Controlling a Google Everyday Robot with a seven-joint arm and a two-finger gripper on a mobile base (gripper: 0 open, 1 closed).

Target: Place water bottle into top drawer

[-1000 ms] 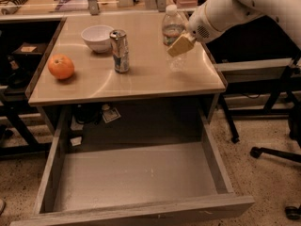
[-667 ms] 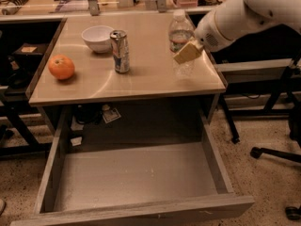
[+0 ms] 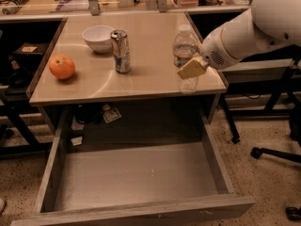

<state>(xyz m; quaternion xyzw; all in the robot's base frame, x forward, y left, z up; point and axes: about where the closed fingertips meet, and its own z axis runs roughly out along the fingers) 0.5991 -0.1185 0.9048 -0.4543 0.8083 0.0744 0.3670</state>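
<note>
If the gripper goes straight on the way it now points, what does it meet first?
The gripper, at the right edge of the table, grips the water bottle; what it would meet first beyond it is unclear.

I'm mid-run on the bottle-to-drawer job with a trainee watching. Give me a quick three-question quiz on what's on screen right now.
1. True or false: the top drawer is pulled open and its floor is bare.
2. The drink can is: A. upright on the table; B. lying in the top drawer; C. tipped over on the floor.
3. Fill in: the gripper, near the table's front right corner, is closed on the ____.

Key: 1 true; 2 A; 3 water bottle.
</note>
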